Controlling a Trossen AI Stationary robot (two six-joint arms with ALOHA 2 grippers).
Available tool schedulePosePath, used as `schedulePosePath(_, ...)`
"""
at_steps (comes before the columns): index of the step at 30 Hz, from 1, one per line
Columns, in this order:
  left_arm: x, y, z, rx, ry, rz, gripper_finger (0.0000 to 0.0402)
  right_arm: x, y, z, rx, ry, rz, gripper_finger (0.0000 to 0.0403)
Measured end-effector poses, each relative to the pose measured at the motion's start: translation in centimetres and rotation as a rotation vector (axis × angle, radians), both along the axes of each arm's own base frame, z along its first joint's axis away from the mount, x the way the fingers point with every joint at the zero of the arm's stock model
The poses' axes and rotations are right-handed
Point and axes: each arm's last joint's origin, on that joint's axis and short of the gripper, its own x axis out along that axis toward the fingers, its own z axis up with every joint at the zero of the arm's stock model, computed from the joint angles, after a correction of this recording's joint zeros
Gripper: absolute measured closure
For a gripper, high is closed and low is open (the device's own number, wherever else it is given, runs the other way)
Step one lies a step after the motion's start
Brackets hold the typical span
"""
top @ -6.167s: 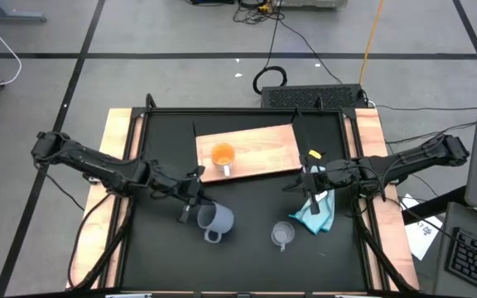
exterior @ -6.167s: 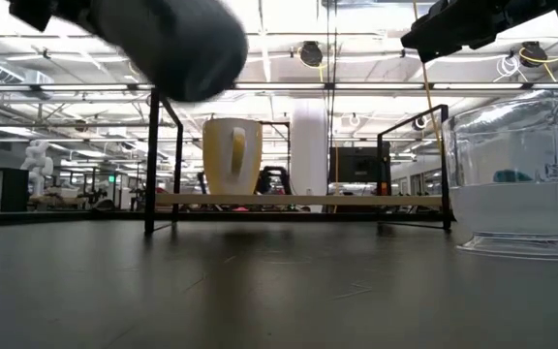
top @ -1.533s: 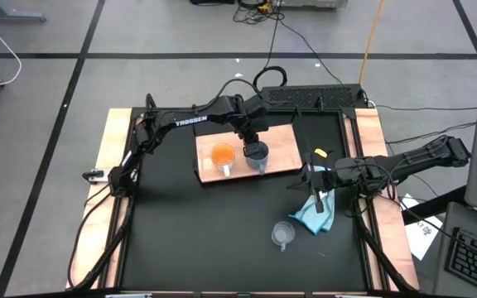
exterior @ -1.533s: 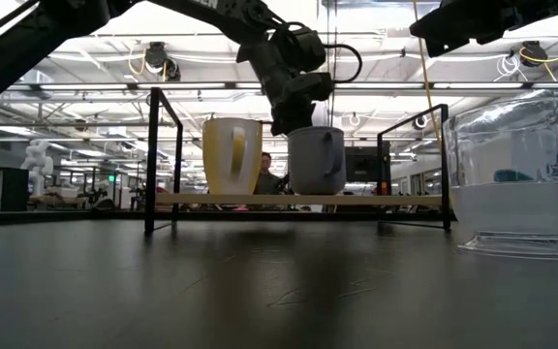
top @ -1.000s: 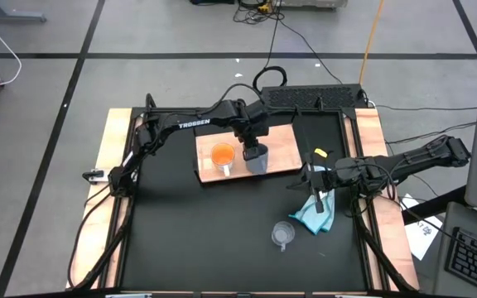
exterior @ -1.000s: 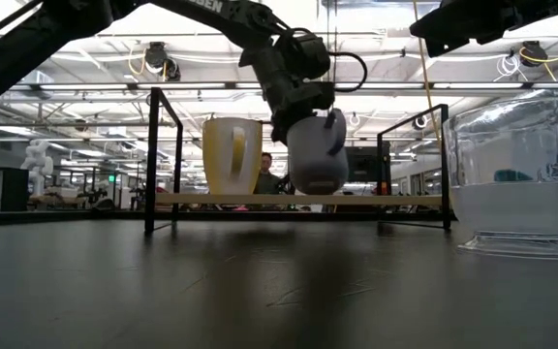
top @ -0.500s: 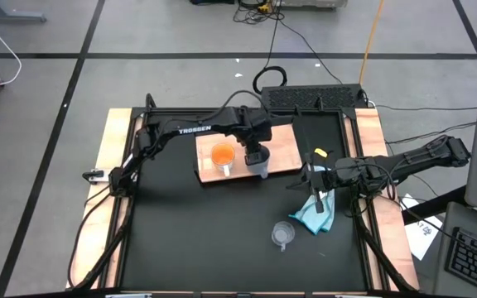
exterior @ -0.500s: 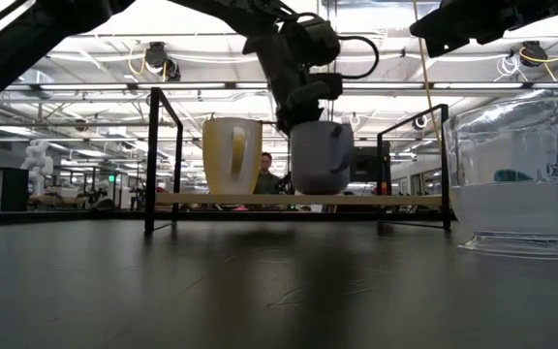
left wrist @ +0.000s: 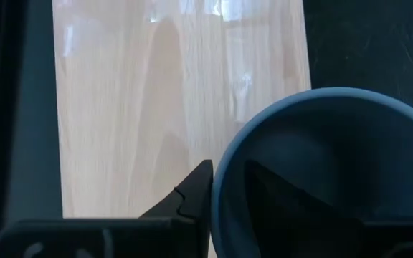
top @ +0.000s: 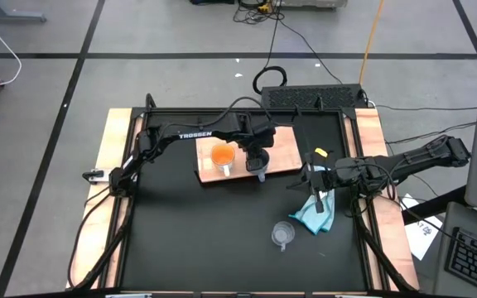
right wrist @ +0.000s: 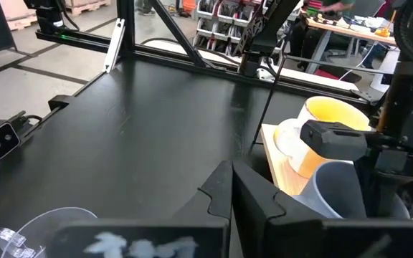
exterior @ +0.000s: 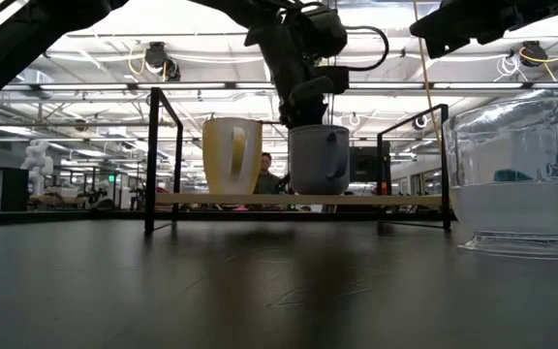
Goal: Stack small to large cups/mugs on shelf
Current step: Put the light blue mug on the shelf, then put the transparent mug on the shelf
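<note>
The blue-grey mug (top: 261, 165) stands upright at the near edge of the light-brown wooden shelf (top: 284, 142), to the right of the orange cup (top: 222, 155), which stands on the board. My left gripper (top: 257, 152) is shut on the mug from above; it also shows in the low view (exterior: 308, 92). The clear cup (top: 281, 235) stands on the black table near the front. My right gripper (top: 309, 184) is shut and empty, over the table's right side beside the light blue cloth (top: 315, 213). My left gripper pinches the mug's rim (left wrist: 217, 185), one finger inside the mug (left wrist: 271, 192) and one outside its wall (left wrist: 196, 195). The fingers come from above, pointing down. The mug hangs upright, its base (exterior: 318, 192) level with the shelf top; whether it rests there I cannot tell.
A black metal frame (exterior: 153, 160) stands around the shelf at the table's back. The right end of the board is bare wood. Pale wooden strips (top: 114, 165) run along the table's sides. A small yellow thing (top: 315, 154) lies right of the board.
My left gripper has gone a little toward the table's near and right edges over the shelf. The mug, tilted a second ago, has turned back upright and now sits at the board's near edge.
</note>
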Motion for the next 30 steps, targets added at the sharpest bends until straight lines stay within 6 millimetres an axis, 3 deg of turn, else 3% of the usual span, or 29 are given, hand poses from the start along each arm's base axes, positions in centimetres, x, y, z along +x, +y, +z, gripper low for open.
schedulePosePath(6,-0.4,-0.1,1.1,0.003,-0.023,-0.002,0.0318,0.0,0.0,0.0,0.000,0.000,0.000,0.0403)
schedulePosePath(16,-2.1,-0.4,5.4,0.043,-0.117,-0.017,0.0318,0.0,0.0,0.0,0.001,0.004,0.004,0.0403)
schedulePosePath(21,-5.2,-1.0,10.0,0.080,-0.161,0.021,0.0327,0.0,0.0,-0.1,-0.001,0.009,0.004,0.0403)
schedulePosePath(26,-9.3,-2.6,14.5,0.079,-0.209,0.044,0.0392,-0.1,0.0,-0.2,-0.003,0.018,0.004,0.0403)
schedulePosePath(30,-13.0,-4.2,16.9,0.105,-0.282,0.052,0.0398,-0.1,0.0,-0.2,-0.004,0.024,0.005,0.0403)
